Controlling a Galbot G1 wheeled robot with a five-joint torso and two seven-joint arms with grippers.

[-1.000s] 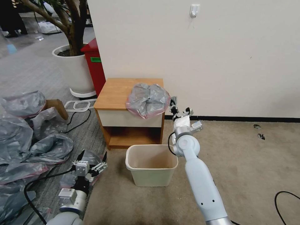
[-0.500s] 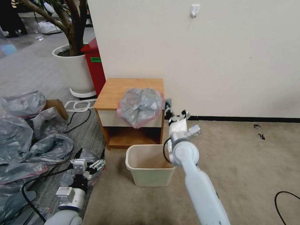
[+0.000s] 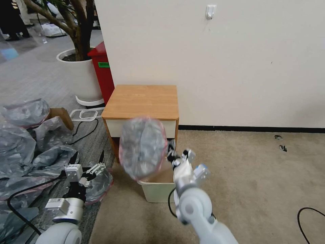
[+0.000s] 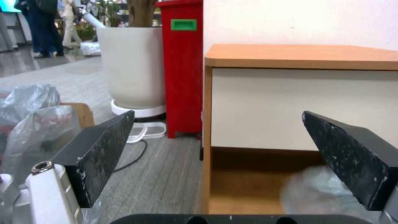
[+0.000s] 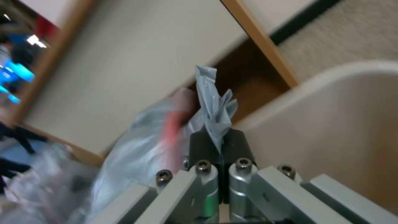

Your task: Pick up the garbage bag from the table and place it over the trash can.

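Observation:
The garbage bag (image 3: 142,147), grey and translucent with a pink rim band, hangs in the air in front of the table's drawer and above the near left part of the trash can (image 3: 159,192). My right gripper (image 3: 171,155) is shut on a pinched fold of it; the right wrist view shows the fold (image 5: 215,109) sticking out between the closed black pads (image 5: 232,146), with the cream trash can wall (image 5: 331,102) beside them. The table (image 3: 142,100) has a bare wooden top. My left gripper (image 3: 86,168) hovers open, low on the left over the floor bags, facing the table (image 4: 298,56).
A pile of grey plastic bags (image 3: 27,145) covers the floor on the left. A red bin (image 3: 101,67) and a big white plant pot (image 3: 79,74) stand behind the table by the wall. A black cable (image 3: 308,217) lies on the carpet at the right.
My right gripper has pulled the garbage bag off the table top, down and towards me, to above the trash can. The left gripper has risen slightly.

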